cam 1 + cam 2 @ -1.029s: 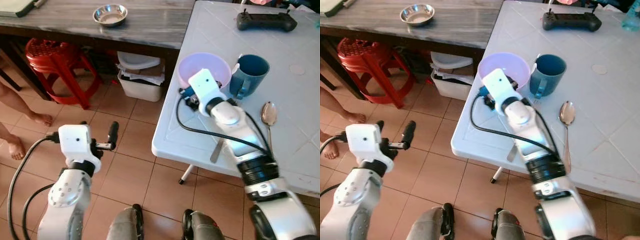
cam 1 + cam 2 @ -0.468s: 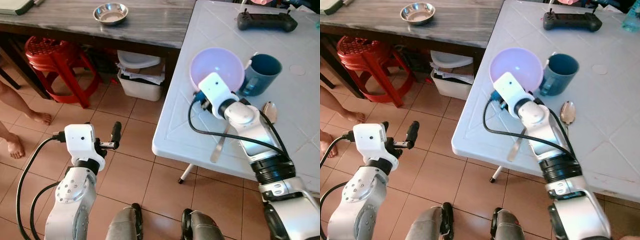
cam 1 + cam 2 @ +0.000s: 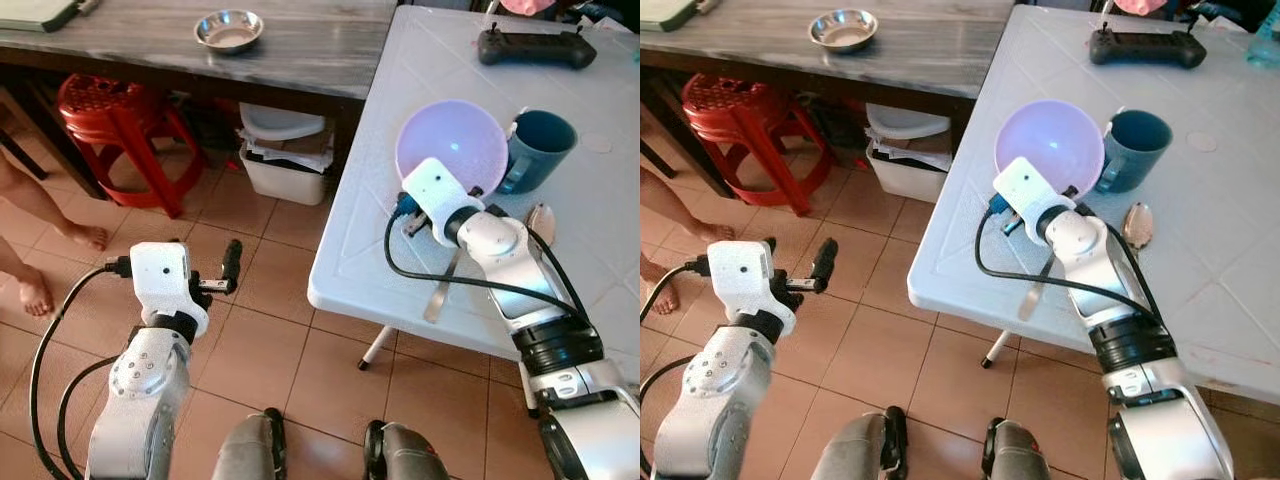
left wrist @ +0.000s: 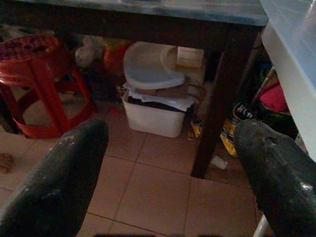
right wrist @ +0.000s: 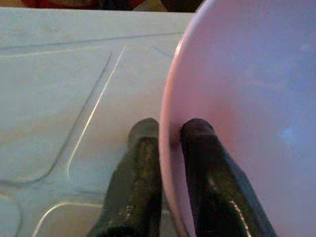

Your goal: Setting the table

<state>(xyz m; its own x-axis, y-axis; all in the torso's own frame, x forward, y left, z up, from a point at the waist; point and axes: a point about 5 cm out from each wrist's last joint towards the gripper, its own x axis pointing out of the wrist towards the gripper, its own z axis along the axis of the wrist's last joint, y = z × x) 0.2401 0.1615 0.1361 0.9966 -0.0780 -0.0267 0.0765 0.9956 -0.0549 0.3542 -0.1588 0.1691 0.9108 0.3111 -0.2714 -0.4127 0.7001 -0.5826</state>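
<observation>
Right end effector (image 5: 170,136) clamped on my lilac bowl's (image 3: 452,147) rim, tilted over white worktop (image 3: 420,70) centre-right, left end effector (image 4: 168,148) spread wide, lower left.

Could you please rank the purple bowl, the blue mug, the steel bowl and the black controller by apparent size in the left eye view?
1. purple bowl, held at its rim by the right hand
2. black controller and blue mug: look alike, unranked
3. steel bowl, though it sits farther away

A home dining corner: tiled floor (image 3: 290,290), white plastic table (image 3: 420,70), red stool (image 3: 110,120), bare feet (image 3: 35,290).
</observation>
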